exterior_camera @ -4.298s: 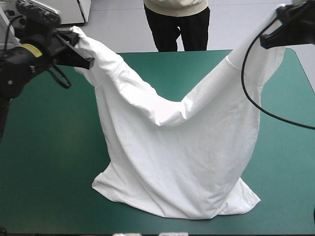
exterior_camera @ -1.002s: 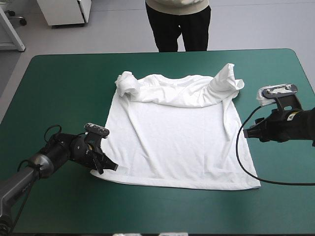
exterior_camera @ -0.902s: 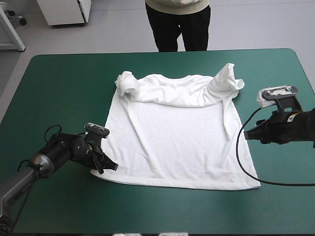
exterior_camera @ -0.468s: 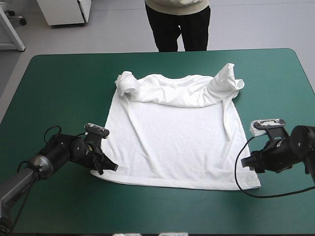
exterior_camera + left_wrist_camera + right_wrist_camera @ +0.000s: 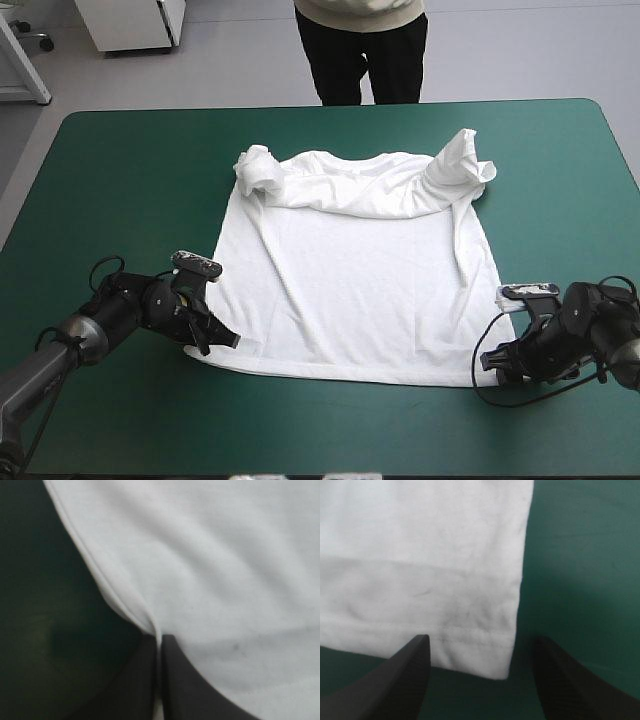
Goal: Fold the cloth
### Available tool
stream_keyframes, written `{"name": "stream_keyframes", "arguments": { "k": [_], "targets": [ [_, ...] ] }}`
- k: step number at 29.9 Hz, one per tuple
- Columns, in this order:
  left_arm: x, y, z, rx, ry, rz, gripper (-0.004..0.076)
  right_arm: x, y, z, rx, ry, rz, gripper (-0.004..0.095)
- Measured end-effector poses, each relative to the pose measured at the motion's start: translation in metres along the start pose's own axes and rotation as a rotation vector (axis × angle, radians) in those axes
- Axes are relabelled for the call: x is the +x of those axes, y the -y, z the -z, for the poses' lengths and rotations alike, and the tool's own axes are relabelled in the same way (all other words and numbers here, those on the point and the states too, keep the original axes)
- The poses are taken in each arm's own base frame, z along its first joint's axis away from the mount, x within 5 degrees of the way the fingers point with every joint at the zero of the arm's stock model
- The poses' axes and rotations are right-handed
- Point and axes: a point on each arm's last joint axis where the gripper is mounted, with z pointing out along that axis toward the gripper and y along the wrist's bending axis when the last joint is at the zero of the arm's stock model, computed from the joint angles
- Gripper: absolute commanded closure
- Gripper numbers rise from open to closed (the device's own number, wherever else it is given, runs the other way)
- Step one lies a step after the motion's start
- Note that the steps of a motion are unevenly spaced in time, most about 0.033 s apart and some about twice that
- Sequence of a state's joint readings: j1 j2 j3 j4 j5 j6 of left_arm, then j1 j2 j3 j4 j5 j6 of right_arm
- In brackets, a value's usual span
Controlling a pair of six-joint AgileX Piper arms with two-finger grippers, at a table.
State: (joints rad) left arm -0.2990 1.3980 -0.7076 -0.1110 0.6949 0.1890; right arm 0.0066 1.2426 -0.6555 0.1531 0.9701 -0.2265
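The white T-shirt (image 5: 360, 290) lies spread flat on the teal-green cover, hem toward the near edge, with both sleeves bunched up at its far corners. My left gripper (image 5: 228, 340) sits low at the near left hem corner, and in the left wrist view it (image 5: 159, 640) is shut on a pinched ridge of the T-shirt (image 5: 210, 570). My right gripper (image 5: 492, 368) is down at the near right hem corner. Its wrist view shows it (image 5: 481, 640) open, the hem corner of the T-shirt (image 5: 420, 555) lying just ahead of and between the two fingers.
Bare teal-green cover (image 5: 110, 180) runs wide on both sides of the T-shirt and in a narrower strip along the near edge. The crumpled left sleeve (image 5: 257, 170) and the upturned right sleeve (image 5: 468, 160) stand a little above the flat cloth.
Long before, the T-shirt hung lifted between both grippers; it now lies flat. Just before, my right gripper moved from beside the shirt's right edge down to its near right corner. The left stayed put.
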Motion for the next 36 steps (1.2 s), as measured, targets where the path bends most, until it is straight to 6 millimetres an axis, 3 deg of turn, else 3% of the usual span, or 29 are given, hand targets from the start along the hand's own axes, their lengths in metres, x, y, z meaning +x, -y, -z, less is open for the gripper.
{"name": "stream_keyframes", "arguments": {
  "k": [5, 8, 19, 23, 25, 28, 36],
  "targets": [
    [0.0, 0.0, -0.001, -0.001, 0.004, 0.0, 0.0733, -0.007, 0.004, -0.009, 0.006, -0.072, 0.0, 0.0644],
    [0.0, 0.0, -0.001, -0.002, 0.004, -0.001, 0.0733, -0.009, 0.007, -0.011, 0.026, -0.1, 0.032, 0.0907],
    [0.0, 0.0, 0.0, -0.005, 0.016, -0.001, 0.0733, -0.011, 0.007, -0.011, 0.009, -0.086, 0.093, 0.0924],
    [0.001, 0.0, 0.005, -0.011, 0.055, -0.004, 0.0733, -0.015, 0.0, -0.002, -0.035, 0.04, 0.055, 0.0925],
    [0.002, 0.001, 0.011, -0.015, 0.083, -0.006, 0.0733, -0.019, -0.004, 0.011, -0.05, 0.137, 0.039, 0.0925],
    [-0.004, 0.0, 0.027, -0.032, 0.142, -0.02, 0.0733, -0.024, -0.01, 0.047, -0.047, 0.295, 0.051, 0.0925],
    [-0.04, 0.002, 0.137, -0.115, 0.549, -0.073, 0.0733, -0.03, -0.026, 0.167, -0.004, 0.727, 0.125, 0.0925]
  ]
}}
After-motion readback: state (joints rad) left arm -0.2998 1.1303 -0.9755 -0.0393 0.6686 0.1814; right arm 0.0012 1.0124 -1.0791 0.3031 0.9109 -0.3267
